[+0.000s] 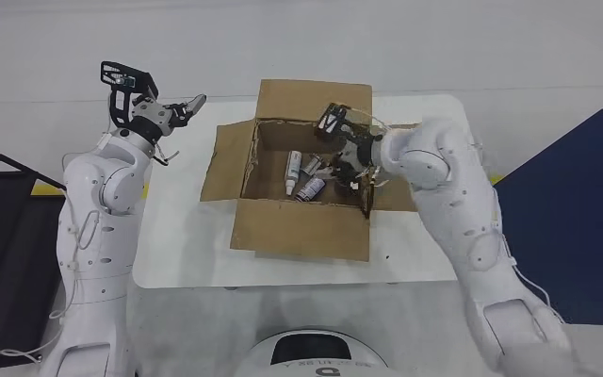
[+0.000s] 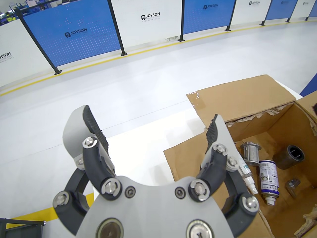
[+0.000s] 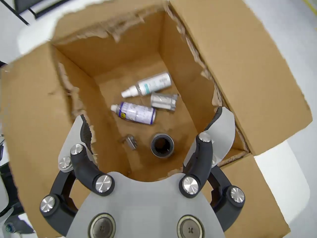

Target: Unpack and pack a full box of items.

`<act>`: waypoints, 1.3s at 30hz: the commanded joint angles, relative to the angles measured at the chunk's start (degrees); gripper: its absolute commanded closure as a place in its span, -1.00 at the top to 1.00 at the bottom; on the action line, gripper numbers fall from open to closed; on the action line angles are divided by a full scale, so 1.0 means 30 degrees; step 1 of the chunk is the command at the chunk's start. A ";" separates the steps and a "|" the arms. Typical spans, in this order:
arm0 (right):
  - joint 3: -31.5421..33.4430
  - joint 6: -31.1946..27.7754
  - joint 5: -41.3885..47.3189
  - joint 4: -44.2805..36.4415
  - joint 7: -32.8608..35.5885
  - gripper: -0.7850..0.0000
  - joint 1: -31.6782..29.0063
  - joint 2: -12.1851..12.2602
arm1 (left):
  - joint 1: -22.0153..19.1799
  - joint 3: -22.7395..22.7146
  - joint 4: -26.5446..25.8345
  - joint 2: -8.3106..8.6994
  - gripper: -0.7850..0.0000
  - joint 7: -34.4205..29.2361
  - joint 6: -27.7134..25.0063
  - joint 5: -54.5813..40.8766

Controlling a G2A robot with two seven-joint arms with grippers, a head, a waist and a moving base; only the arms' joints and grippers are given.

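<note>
An open brown cardboard box point(image 1: 301, 231) sits with its flaps spread on the white rectangular table point(image 1: 188, 254). Inside lie a slim white bottle point(image 1: 293, 172) and a blue-and-white spray can point(image 1: 310, 189). The right gripper point(image 1: 343, 168) hangs over the box's right side. The left gripper point(image 1: 186, 106) hangs at the table's far-left corner.

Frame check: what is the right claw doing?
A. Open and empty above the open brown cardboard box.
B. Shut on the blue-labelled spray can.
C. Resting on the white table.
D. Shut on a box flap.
A: the right claw is spread open and empty above the brown cardboard box, the blue-labelled spray can lying inside.
</note>
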 commanded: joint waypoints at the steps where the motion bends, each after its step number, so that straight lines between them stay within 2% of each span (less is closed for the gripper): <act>1: -0.1508 0.0172 0.0065 0.1909 0.1252 1.00 0.1660 -0.0194 | 0.0000 0.0000 0.0000 0.0000 1.00 0.0000 0.0000 0.0000; 4: -0.4008 0.0675 -0.0695 0.3731 0.1756 0.95 0.3460 -0.0362 | 0.0000 0.0000 0.0000 0.0000 1.00 0.0000 0.0000 0.0000; 5: -0.4631 0.0764 -0.0682 0.4209 0.1845 0.76 0.4018 -0.0383 | 0.0000 0.0000 0.0000 0.0000 1.00 0.0000 0.0000 0.0000; 6: -0.5228 0.0862 -0.0657 0.4628 0.1943 0.45 0.4509 -0.0390 | 0.0000 0.0000 0.0000 0.0000 1.00 0.0000 0.0000 0.0000; 7: -0.5789 0.0980 -0.0703 0.4970 0.2061 0.29 0.4968 -0.0384 | 0.0000 0.0000 0.0000 0.0000 1.00 0.0000 0.0000 0.0000; 9: -0.6963 0.1261 -0.0809 0.5497 0.2342 0.05 0.5748 -0.0374 | 0.0000 0.0000 0.0000 0.0000 1.00 0.0000 0.0000 0.0000; 11: -0.8540 0.1606 -0.1188 0.5977 0.2689 -0.06 0.6400 -0.0373 | 0.0000 0.0000 0.0000 0.0000 1.00 0.0000 0.0000 0.0000; 17: -1.2556 0.1865 0.0101 0.7219 0.2948 0.00 0.8258 -0.0451 | 0.0000 0.0000 0.0000 0.0000 1.00 0.0000 0.0000 0.0000; 18: -1.3054 0.1875 0.0474 0.7416 0.2957 0.22 0.8556 -0.0459 | 0.0000 0.0000 0.0000 0.0000 1.00 0.0000 0.0000 0.0000; 20: -1.3943 0.2096 0.1054 0.7896 0.3177 0.15 0.9118 -0.0488 | 0.0000 0.0000 0.0000 0.0000 1.00 0.0000 0.0000 0.0000; 21: -1.4375 0.2168 0.1275 0.8090 0.3249 0.00 0.9367 -0.0523 | 0.0000 0.0000 0.0000 0.0000 1.00 0.0000 0.0000 0.0000; 28: -1.6007 0.2266 0.2998 0.8726 0.3345 -0.09 1.0683 -0.0570 | 0.0000 0.0000 0.0000 0.0000 1.00 0.0000 0.0000 0.0000; 31: -1.6575 0.2495 0.3233 0.8856 0.3573 -0.22 1.0881 -0.0614 | 0.0000 0.0000 0.0000 0.0000 1.00 0.0000 0.0000 0.0000; 33: -1.7011 0.2714 0.3136 0.9084 0.3792 -0.23 1.0967 -0.0762 | 0.0000 0.0000 0.0000 0.0000 1.00 0.0000 0.0000 0.0000; 36: -1.7574 0.2517 0.3125 0.9453 0.3595 -0.11 1.1038 -0.1106 | 0.0000 0.0000 0.0000 0.0000 1.00 0.0000 0.0000 0.0000; 39: -1.7901 0.2299 0.3211 1.0135 0.3376 -0.15 1.1165 -0.1500 | 0.0000 0.0000 0.0000 0.0000 1.00 0.0000 0.0000 0.0000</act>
